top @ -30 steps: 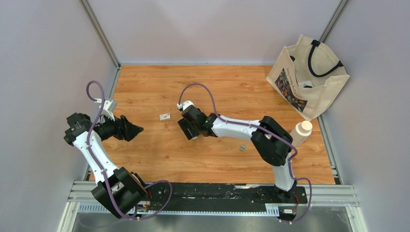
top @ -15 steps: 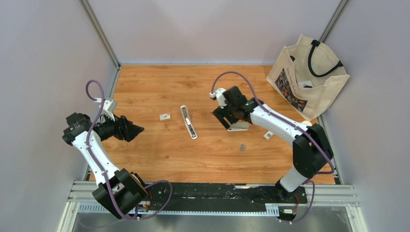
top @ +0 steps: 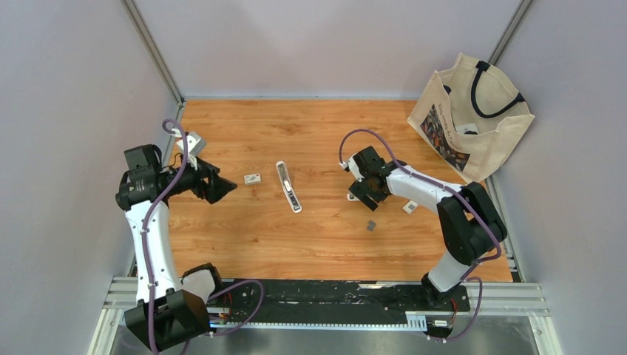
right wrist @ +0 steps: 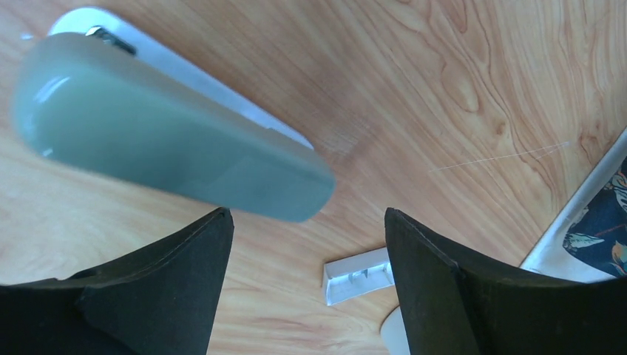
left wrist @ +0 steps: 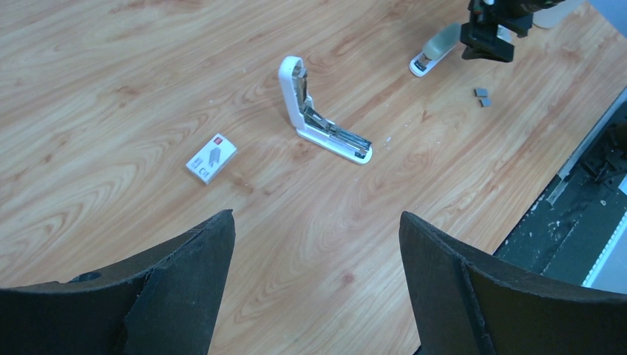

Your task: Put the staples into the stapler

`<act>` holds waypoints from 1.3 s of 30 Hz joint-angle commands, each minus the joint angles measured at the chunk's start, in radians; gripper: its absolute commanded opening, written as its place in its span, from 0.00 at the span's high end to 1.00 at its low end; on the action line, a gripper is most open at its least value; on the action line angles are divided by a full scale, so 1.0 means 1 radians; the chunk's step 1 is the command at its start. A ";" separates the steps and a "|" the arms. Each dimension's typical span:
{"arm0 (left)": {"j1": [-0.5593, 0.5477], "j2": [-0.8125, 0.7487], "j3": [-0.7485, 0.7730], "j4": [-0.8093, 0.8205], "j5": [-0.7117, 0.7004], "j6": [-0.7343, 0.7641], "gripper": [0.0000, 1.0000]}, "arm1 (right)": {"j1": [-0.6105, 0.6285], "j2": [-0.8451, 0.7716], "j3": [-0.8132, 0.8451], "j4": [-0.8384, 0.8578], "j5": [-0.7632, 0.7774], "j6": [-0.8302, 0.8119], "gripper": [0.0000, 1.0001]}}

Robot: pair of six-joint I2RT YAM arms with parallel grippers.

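A white stapler (top: 288, 186) lies hinged open in the middle of the table, its staple channel exposed; it also shows in the left wrist view (left wrist: 319, 122). The staples (top: 371, 224), two tiny dark-grey pieces, lie on the wood right of centre, also in the left wrist view (left wrist: 482, 97). A second, grey-green stapler (right wrist: 170, 140) lies shut just ahead of my right gripper's tips. My right gripper (right wrist: 304, 214) is open and empty, hovering over it (top: 364, 194). My left gripper (left wrist: 316, 216) is open and empty, at the left (top: 225, 188), pointing toward the white stapler.
A small white staple box (top: 253, 178) lies between my left gripper and the open stapler. A small white tray piece (right wrist: 358, 275) sits by my right gripper. A canvas tote bag (top: 473, 118) stands at the back right. The table's metal rail runs along the near edge.
My right gripper has swung from over the white stapler to the right, uncovering the open stapler, and now sits over the grey-green stapler. My left arm has risen and moved its gripper toward the centre.
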 commanded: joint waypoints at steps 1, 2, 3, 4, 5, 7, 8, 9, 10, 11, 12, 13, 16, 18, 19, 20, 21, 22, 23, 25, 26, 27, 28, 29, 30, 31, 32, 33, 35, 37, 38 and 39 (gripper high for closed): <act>-0.074 0.021 0.051 0.134 -0.041 -0.123 0.11 | -0.014 0.052 0.058 0.074 0.121 -0.027 0.20; -0.092 0.031 0.053 0.141 -0.050 -0.128 0.11 | -0.017 0.063 0.064 0.084 0.141 -0.027 0.20; -0.112 0.040 0.059 0.142 -0.060 -0.128 0.11 | -0.022 0.075 0.069 0.095 0.152 -0.030 0.20; -0.127 0.048 0.060 0.147 -0.070 -0.129 0.11 | -0.026 0.083 0.073 0.106 0.155 -0.033 0.20; -0.147 0.057 0.063 0.151 -0.079 -0.131 0.11 | -0.029 0.091 0.080 0.118 0.160 -0.033 0.20; -0.181 0.066 0.068 0.165 -0.098 -0.136 0.11 | -0.040 0.109 0.093 0.144 0.166 -0.036 0.20; -0.203 0.075 0.069 0.179 -0.101 -0.142 0.11 | -0.046 0.123 0.106 0.152 0.166 -0.036 0.19; -0.215 0.081 0.071 0.190 -0.104 -0.149 0.11 | -0.051 0.134 0.122 0.159 0.160 -0.034 0.19; -0.230 0.089 0.076 0.196 -0.109 -0.159 0.11 | -0.053 0.142 0.132 0.167 0.148 -0.036 0.19; -0.247 0.098 0.080 0.199 -0.113 -0.162 0.11 | -0.053 0.151 0.142 0.176 0.139 -0.037 0.19; -0.259 0.103 0.086 0.201 -0.118 -0.160 0.11 | -0.054 0.160 0.152 0.183 0.134 -0.045 0.19; -0.275 0.113 0.091 0.202 -0.124 -0.162 0.11 | -0.053 0.169 0.164 0.183 0.138 -0.048 0.19; -0.310 0.126 0.096 0.204 -0.141 -0.162 0.10 | -0.053 0.174 0.163 0.173 0.125 -0.048 0.19; -0.327 0.127 0.091 0.207 -0.149 -0.157 0.10 | -0.054 0.165 0.147 0.172 0.120 -0.044 0.19; -0.333 0.129 0.088 0.210 -0.149 -0.159 0.10 | -0.057 0.155 0.146 0.161 0.112 -0.037 0.20; -0.338 0.129 0.083 0.213 -0.149 -0.160 0.10 | -0.062 0.142 0.144 0.155 0.094 -0.027 0.20; -0.341 0.127 0.080 0.219 -0.149 -0.165 0.10 | -0.065 0.120 0.147 0.146 0.070 -0.015 0.20; -0.341 0.129 0.077 0.225 -0.149 -0.171 0.10 | -0.068 0.099 0.155 0.125 0.042 -0.005 0.20; -0.342 0.130 0.076 0.234 -0.147 -0.181 0.10 | -0.068 0.080 0.170 0.102 0.007 0.007 0.20; -0.341 0.130 0.077 0.242 -0.147 -0.191 0.10 | -0.069 0.059 0.211 0.033 -0.077 0.035 0.20; -0.342 0.130 0.077 0.244 -0.147 -0.194 0.10 | -0.069 0.053 0.234 0.009 -0.110 0.054 0.20; -0.341 0.130 0.077 0.244 -0.147 -0.195 0.10 | -0.069 0.054 0.253 -0.018 -0.139 0.071 0.20; -0.342 0.127 0.077 0.242 -0.149 -0.195 0.10 | -0.069 0.057 0.274 -0.043 -0.167 0.094 0.20; -0.344 0.121 0.076 0.244 -0.150 -0.197 0.10 | -0.071 0.063 0.288 -0.060 -0.188 0.116 0.20; -0.344 0.117 0.071 0.244 -0.150 -0.197 0.10 | -0.072 0.069 0.294 -0.075 -0.217 0.140 0.21; -0.344 0.112 0.066 0.245 -0.152 -0.198 0.10 | -0.077 0.077 0.294 -0.083 -0.243 0.168 0.21; -0.344 0.108 0.063 0.245 -0.153 -0.198 0.10 | -0.077 0.083 0.288 -0.087 -0.288 0.191 0.22; -0.342 0.104 0.060 0.245 -0.155 -0.198 0.10 | -0.080 0.088 0.281 -0.086 -0.309 0.217 0.22; -0.342 0.097 0.054 0.244 -0.159 -0.198 0.10 | -0.086 0.105 0.264 -0.083 -0.335 0.268 0.24; -0.344 0.095 0.053 0.242 -0.165 -0.198 0.10 | -0.098 0.115 0.245 -0.080 -0.357 0.303 0.27; -0.342 0.092 0.053 0.242 -0.167 -0.200 0.10 | -0.106 0.116 0.236 -0.074 -0.369 0.321 0.29; -0.342 0.091 0.054 0.242 -0.169 -0.200 0.10 | -0.118 0.114 0.225 -0.064 -0.381 0.334 0.31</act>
